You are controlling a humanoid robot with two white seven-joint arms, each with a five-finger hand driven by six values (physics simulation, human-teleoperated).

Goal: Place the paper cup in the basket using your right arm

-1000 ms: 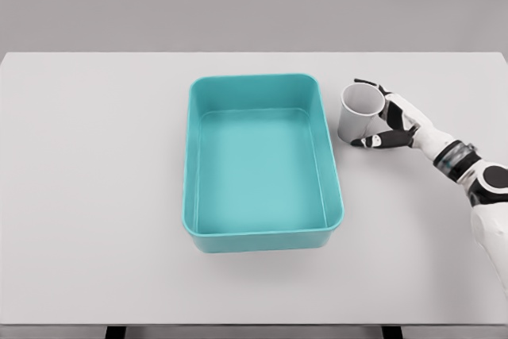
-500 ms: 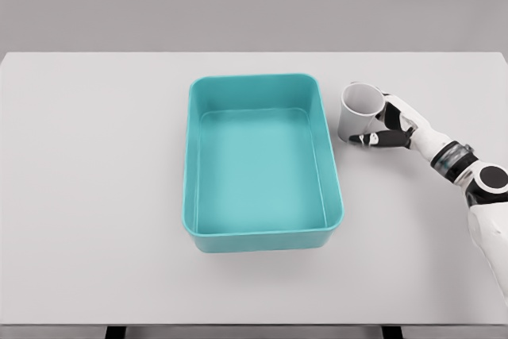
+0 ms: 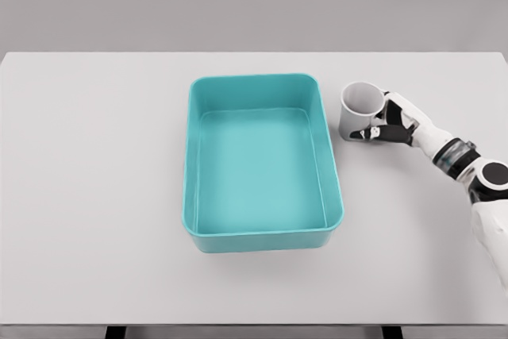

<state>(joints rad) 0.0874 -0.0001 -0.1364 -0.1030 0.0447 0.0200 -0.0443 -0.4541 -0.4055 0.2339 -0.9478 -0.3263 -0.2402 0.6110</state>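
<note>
A white paper cup stands upright on the table just right of the teal basket, a small gap between them. My right hand wraps the cup from its right side, thumb across the front lower wall and fingers curled behind the rim. The right arm runs off toward the lower right edge. The basket is a shallow rectangular tub with nothing inside. The left arm does not show.
A white tabletop spreads wide on both sides of the basket. Its front edge runs along the bottom of the picture and its back edge meets a grey wall.
The fingers have closed in tighter around the cup, the thumb sliding up from the table onto the cup's wall. The cup has stayed in place.
</note>
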